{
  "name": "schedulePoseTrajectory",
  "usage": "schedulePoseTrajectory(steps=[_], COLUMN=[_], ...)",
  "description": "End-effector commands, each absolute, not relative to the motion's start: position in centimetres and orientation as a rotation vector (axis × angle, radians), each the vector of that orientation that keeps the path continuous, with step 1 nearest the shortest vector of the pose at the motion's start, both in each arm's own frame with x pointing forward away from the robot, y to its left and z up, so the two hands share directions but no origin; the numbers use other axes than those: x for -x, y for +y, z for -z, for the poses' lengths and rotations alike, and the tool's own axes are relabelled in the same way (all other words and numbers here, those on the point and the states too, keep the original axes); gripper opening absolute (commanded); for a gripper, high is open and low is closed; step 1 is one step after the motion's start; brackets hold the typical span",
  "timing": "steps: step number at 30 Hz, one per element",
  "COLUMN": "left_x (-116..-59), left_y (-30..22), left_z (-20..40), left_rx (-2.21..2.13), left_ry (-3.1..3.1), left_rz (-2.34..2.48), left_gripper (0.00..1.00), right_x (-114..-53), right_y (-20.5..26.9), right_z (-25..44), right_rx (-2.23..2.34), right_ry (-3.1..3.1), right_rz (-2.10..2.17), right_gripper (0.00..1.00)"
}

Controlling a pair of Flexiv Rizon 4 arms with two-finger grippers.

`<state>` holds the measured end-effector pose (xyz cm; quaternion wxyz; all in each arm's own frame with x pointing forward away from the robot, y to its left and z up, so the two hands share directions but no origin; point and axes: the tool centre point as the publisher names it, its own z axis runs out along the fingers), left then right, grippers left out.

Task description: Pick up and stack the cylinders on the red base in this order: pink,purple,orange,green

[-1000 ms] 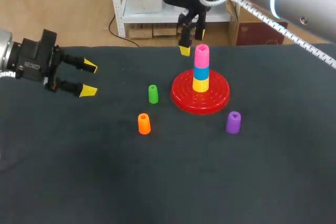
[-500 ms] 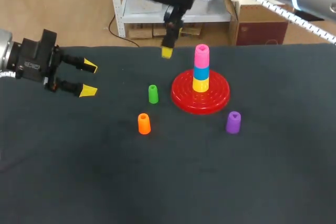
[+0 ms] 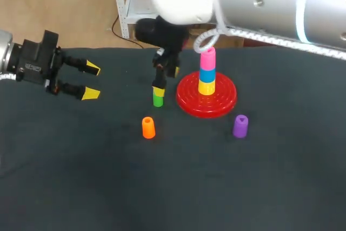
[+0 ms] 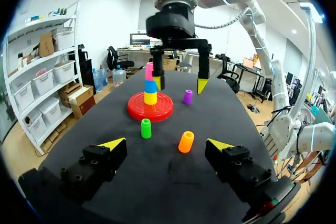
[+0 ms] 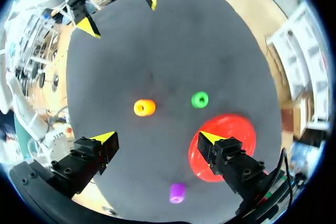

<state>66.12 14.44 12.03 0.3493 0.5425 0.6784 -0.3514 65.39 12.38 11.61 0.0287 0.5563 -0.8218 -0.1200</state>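
Both spread, empty: left fingers (image 3: 91, 93), right fingers (image 3: 158, 91).
Right ones hang near the green cylinder (image 3: 157, 100), well apart from the purple cylinder (image 3: 240, 126).

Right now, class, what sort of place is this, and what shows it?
Probably a robotics test bench: the left gripper and right gripper hang over a dark table holding a red base and a loose orange cylinder.

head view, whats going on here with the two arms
The right claw hangs open above the table near the green cylinder, holding nothing. The pink cylinder already tops the stack on the red base. The purple cylinder and orange cylinder stand loose on the table. The left claw is open, off to one side.
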Motion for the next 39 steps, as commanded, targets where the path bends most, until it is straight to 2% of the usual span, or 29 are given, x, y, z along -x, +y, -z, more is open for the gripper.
schedulePoseTrajectory(steps=[1,10,21,30,39], left_x=[-66.1,-66.1,-66.1,-66.1,-66.1], left_y=[14.6,14.6,14.6,14.6,14.6], left_z=[-12.0,-12.0,-12.0,-12.0,-12.0], left_rx=[-1.405,-1.405,-1.405,-1.405,-1.405], left_ry=[1.753,1.753,1.753,1.753,1.753], left_rz=[0.911,0.911,0.911,0.911,0.911], left_gripper=[1.0,1.0,1.0,1.0,1.0], right_x=[-61.9,-57.9,-58.0,-58.7,-58.5], right_y=[7.9,1.8,-3.2,-3.5,-4.1], right_z=[-11.7,-10.6,-9.9,-7.1,-5.1], right_rx=[-1.673,-1.297,-1.01,-0.934,-0.834], right_ry=[-2.83,-2.966,-3.052,-3.014,-3.046], right_rz=[0.03,0.006,-0.032,0.203,0.214], right_gripper=[1.0,1.0,1.0,1.0,1.0])
